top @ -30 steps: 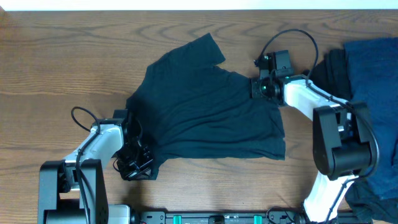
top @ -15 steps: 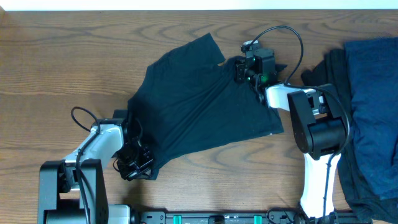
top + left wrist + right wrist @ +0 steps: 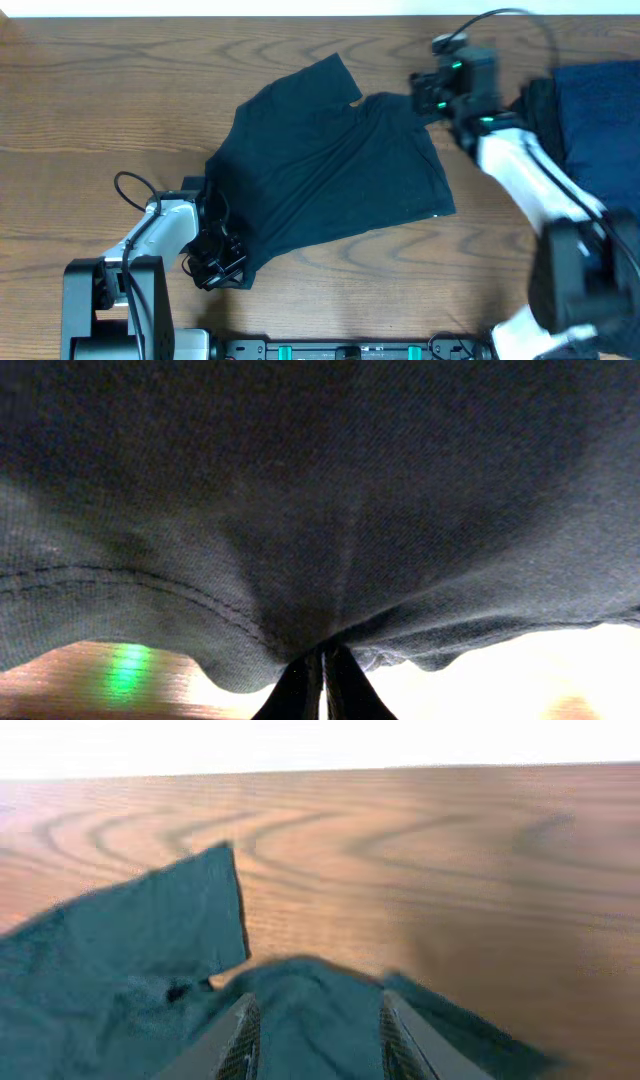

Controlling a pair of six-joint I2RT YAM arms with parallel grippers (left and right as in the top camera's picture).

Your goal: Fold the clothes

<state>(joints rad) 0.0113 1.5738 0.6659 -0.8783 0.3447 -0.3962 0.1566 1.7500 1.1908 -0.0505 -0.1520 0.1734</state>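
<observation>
Ok, black T-shirt (image 3: 330, 170) is spread mid-table (image 3: 90, 90), rumpled, w/ one sleeve (image 3: 325, 80) sticking out twd the far edge. My left gripper (image 3: 225, 255) is down at the shirt's near-left corner, fingers together & clamped on the hem. Wrist cam shows fabric bunched right into the closed fingertips (image 3: 298, 690). Right gripper (image 3: 420, 95) sits at the shirt's far-right corner. On its wrist cam the fingers (image 3: 240, 1035) are apart, cloth lying btwn & under them. Rest of the clothes, a navy & black pile (image 3: 595, 120), sits at the right edge of the table, apart from the shirt.
</observation>
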